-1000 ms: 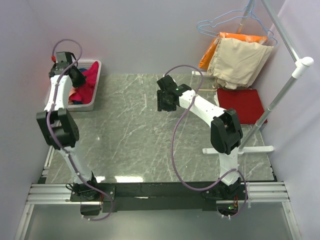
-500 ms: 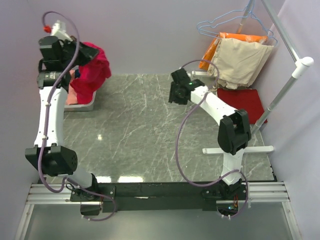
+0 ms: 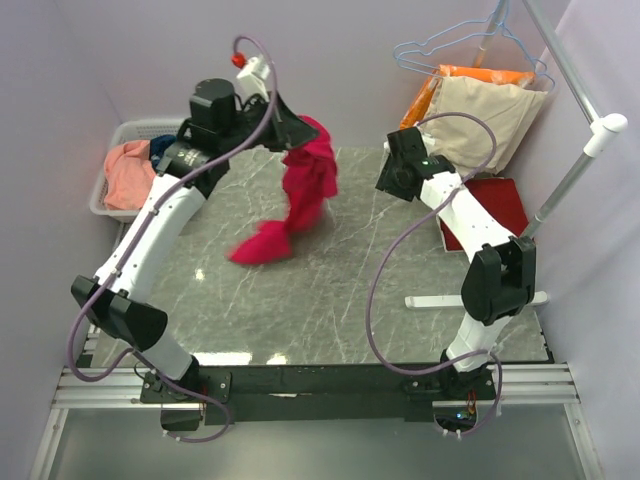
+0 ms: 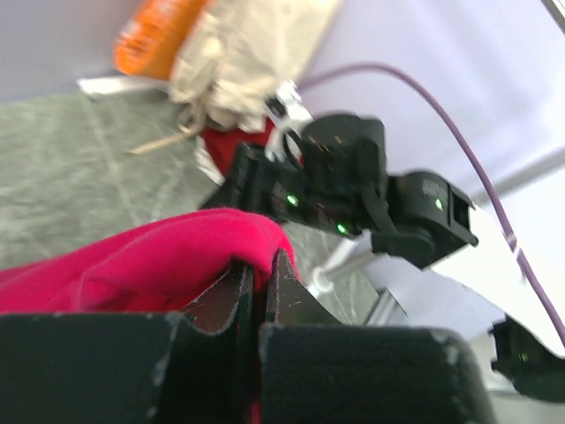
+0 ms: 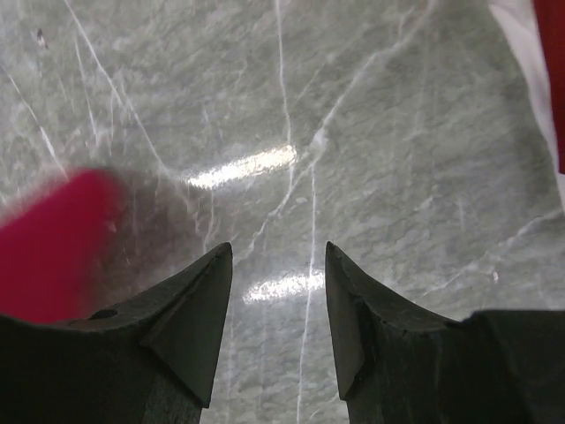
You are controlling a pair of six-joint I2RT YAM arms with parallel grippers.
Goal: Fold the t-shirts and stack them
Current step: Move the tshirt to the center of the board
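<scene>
Item 1. White laundry basket (image 3: 108, 205), far-left corner of the table (image 3: 300, 320). Contents: you have a salmon-pink t-shirt (image 3: 128, 172) bunched on its left side and a teal-blue t-shirt (image 3: 163, 148), only a small part showing, at its far right.

Item 2. Crimson t-shirt (image 3: 305, 190), out of the basket. Your left gripper (image 3: 300, 133) holds it up over the far middle of the table, jaws pinched together on a fold of the cloth (image 4: 150, 261). The rest hangs down and trails left. Its lower end is blurred, so you cannot tell whether it touches the marble.

Item 3. Darker red t-shirt (image 3: 495, 205), folded flat at the table's right edge, partly behind your right arm.

Item 4. Right gripper (image 3: 388, 183), over the far right of the table, just right of the hanging shirt. Jaws stand about half open with nothing between them; its wrist view (image 5: 278, 252) shows bare marble below and a red blur at the left.

Item 5. Far-right corner: a beige garment (image 3: 485, 120) over an orange garment (image 3: 470, 74) on hangers, a bare wire hanger (image 3: 440, 45) beside them, and a slanting rack pole (image 3: 572, 175) above the folded shirt.
</scene>
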